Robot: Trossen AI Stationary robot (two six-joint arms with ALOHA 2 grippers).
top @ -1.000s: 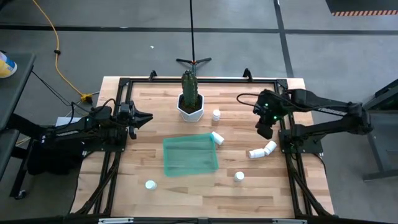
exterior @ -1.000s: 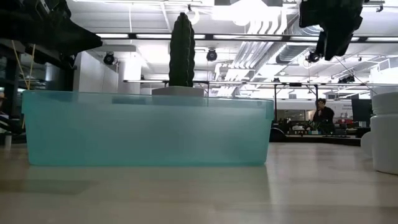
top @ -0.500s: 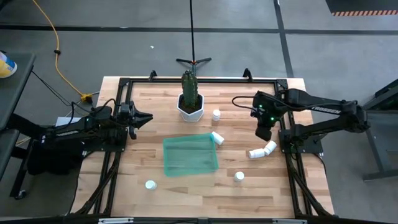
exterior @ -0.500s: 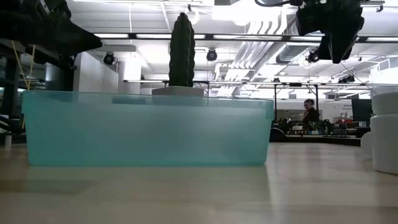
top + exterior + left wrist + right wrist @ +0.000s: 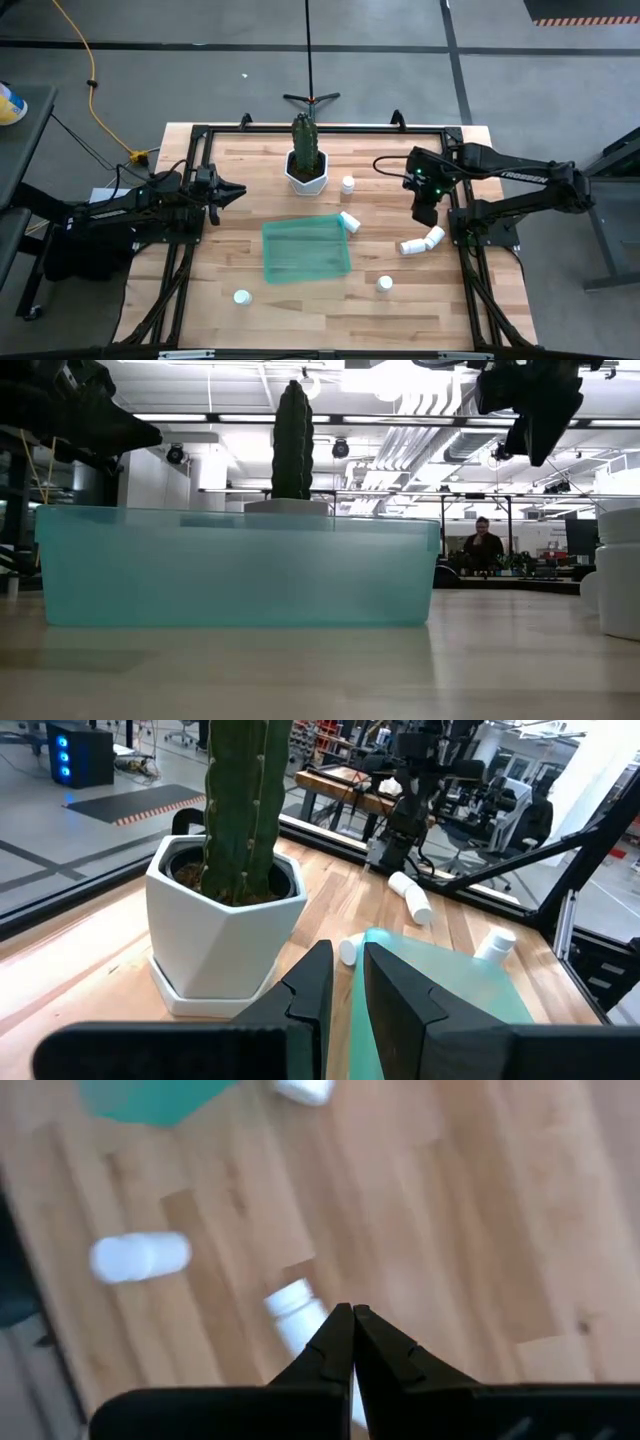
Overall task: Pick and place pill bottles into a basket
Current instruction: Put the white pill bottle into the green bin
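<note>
Right gripper (image 5: 425,212) is hanging above the right side of the table (image 5: 250,190), just behind the two lying pill bottles (image 5: 421,242). Compared with a second ago the right arm has shifted a little toward the table's middle and its head has turned; in the last half second it is barely moving. In the right wrist view the fingertips (image 5: 352,1325) are meeting, so the fingers are closed and are holding nothing. Directly past them a lying bottle (image 5: 299,1313) is showing, with another (image 5: 140,1256) further off.

Left gripper (image 5: 236,190) is waiting over the left side of the table, unmoved, pointing toward the cactus pot (image 5: 306,170). Its fingers (image 5: 310,985) are standing slightly parted, a narrow slit between them, empty.

Bottle positions, high view:
- one upright (image 5: 347,184) beside the pot
- one lying (image 5: 349,221) at the basket's back right corner, touching or just beside the wall, cannot tell which
- one upright (image 5: 385,284) right of the basket's front
- one upright (image 5: 241,296) front left

Basket (image 5: 305,249) is sitting mid-table, teal, no bottle inside.

Judgement: the right arm is lining up over the lying pair for a first pick. Fingers need to open before descent. Task is at its start.
</note>
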